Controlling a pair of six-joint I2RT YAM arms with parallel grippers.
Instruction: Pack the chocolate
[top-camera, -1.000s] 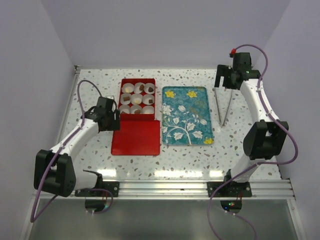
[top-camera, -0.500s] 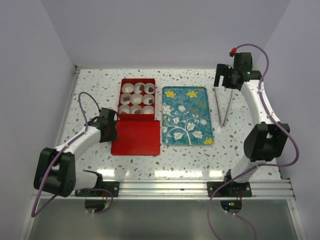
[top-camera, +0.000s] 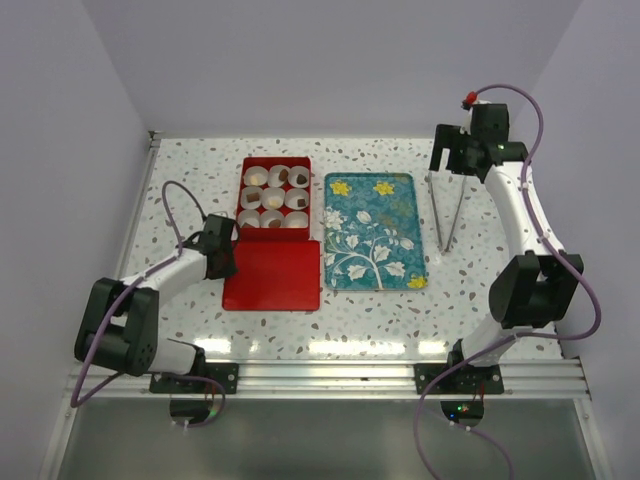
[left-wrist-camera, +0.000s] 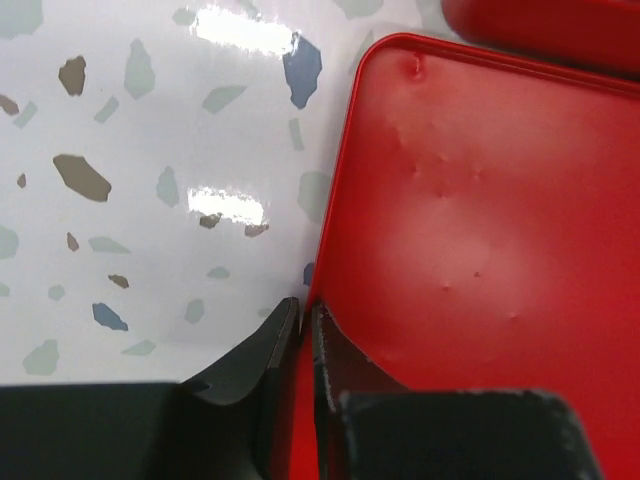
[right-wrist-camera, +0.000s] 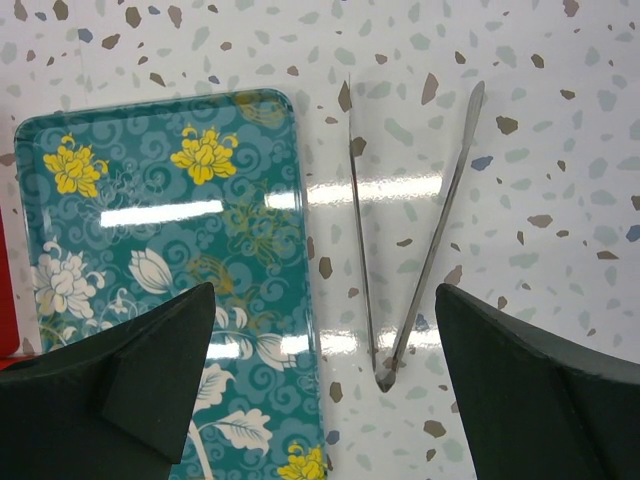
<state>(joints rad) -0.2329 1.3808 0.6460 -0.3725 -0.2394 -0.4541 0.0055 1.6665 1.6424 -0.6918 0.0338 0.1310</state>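
Table: speckled terrazzo top (top-camera: 180, 180), pale lilac walls around it, glare streaks along the near edge.
Chocolate: brown pieces (top-camera: 297, 178) sat in the white paper cups (top-camera: 272, 198) of the red box (top-camera: 243, 190), on the table's far-left part. Several cups showed brown, and the top view was too small to tell what the paler ones held.
Lid: flat red lid (top-camera: 275, 278) lay at 6 o'clock of the box, very nearly touching it, so the box was uncovered.
Left gripper: down at the lid's 9 o'clock edge (top-camera: 222, 262), fingers (left-wrist-camera: 270, 350) clenched on the thin rim, one outside and one on the inner face. That was an edge-only pinch!
Risk, grip: the rim looked smooth and the bite shallow, so on a lift the lid could droop, pivot or slip free.
Risk, travel: carried toward 12 o'clock too low, the lid's far edge could catch the box wall, shove the box or tip cups and spill chocolate.
Risk, seating: a skewed lid would likely ride on one wall instead of closing.
Tray: teal floral tray (top-camera: 375, 230) just beside box and lid at 3 o'clock, only its flower print showing. A sliding lid could bump it.
Tongs: metal tongs (top-camera: 445, 212) lay at 3 o'clock of the tray, apart from it, their joined end toward the near edge.
Right gripper: hovered over the tongs' far ends (top-camera: 452, 160), jaws spread wide, holding nothing, well apart from the lid.
In the way: nothing between lid and box; only the tray's edge crowded the 3 o'clock side.
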